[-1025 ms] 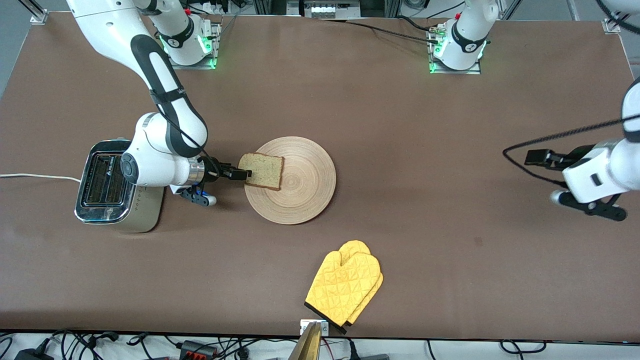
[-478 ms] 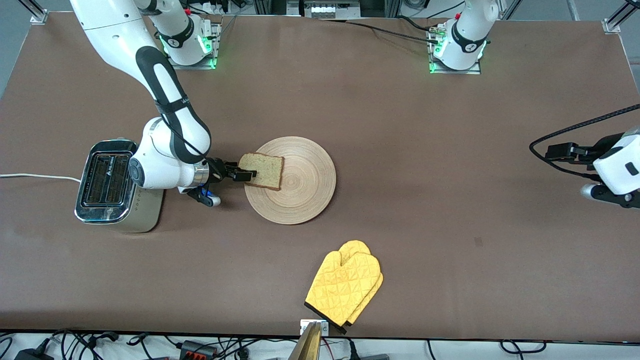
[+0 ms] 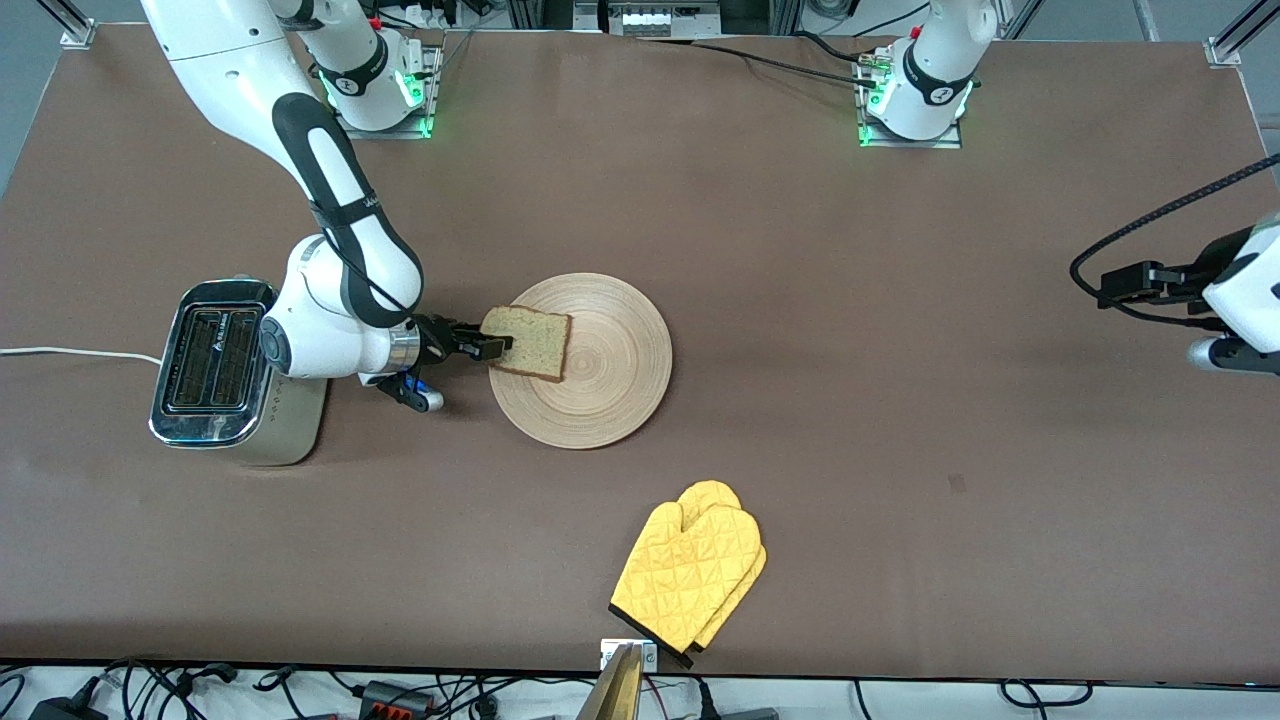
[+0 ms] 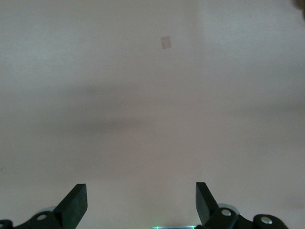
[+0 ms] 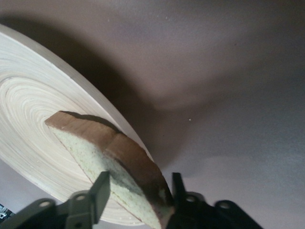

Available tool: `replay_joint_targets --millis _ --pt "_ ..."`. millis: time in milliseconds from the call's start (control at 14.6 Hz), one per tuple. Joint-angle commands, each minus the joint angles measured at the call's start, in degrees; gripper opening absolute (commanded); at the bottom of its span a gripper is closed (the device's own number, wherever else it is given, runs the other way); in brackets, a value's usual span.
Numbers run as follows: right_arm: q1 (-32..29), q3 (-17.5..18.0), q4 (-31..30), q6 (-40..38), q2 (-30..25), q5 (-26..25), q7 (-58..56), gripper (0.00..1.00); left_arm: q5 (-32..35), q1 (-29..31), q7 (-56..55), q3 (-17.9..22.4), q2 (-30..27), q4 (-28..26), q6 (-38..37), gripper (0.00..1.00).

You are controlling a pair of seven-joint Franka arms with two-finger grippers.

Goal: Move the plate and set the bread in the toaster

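Because the bread (image 3: 530, 343) lies on the edge of the plate (image 3: 610, 390) that faces the toaster (image 3: 215, 360), our right claw (image 3: 496, 345) comes at it low and sideways from that end of the desk (image 3: 850, 300). Its two fingers stand on either side of the slice's near corner, narrowing onto it. In the right wrist view the slice sits tilted, its near end raised off the wood, and the claw is still closing around the crust. A hold on the edge makes sense: it leaves most of the slice free to hang down into a slot later.

The plate rests flat near the middle of the desk, just beside the toaster. We take this as the reason for placing it there, since the carry to the toaster is short. The toaster stands toward the right arm's end, slots up and empty.

Our left claw (image 4: 138, 191) waits with its fingers spread wide over bare desk at the left arm's end, holding nothing and well clear of the work. A yellow oven mitt (image 3: 690, 570) lies nearer the front camera than the plate, apart from everything.
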Motion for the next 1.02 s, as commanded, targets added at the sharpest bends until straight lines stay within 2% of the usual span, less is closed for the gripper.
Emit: replay_joint_targets --millis 0,273,546,683,956 --pt "0.0 -0.3 0.0 -1.1 -0.6 1.6 -0.6 0.54 -1.4 2.1 -0.6 -0.7 -9.6 -13.5 5.6 1.0" --pt "-0.1 -0.3 0.0 -1.1 -0.7 1.6 -1.1 0.52 -3.6 2.8 -2.1 -0.6 -14.1 -20.1 7.4 1.0" --pt "-0.1 -0.3 0.1 -1.1 -0.8 1.5 -1.2 0.32 -5.1 3.2 -2.4 -0.7 -14.2 -19.2 7.3 1.0" --pt "-0.2 -0.4 0.1 -1.1 -0.9 1.5 -1.5 0.27 -10.3 4.8 -2.4 -0.1 -14.2 -19.2 7.5 1.0" --pt "-0.2 -0.7 1.3 -3.0 -1.0 1.4 -1.7 0.22 -8.4 5.0 -2.3 -1.2 -12.9 -16.4 6.9 1.0"
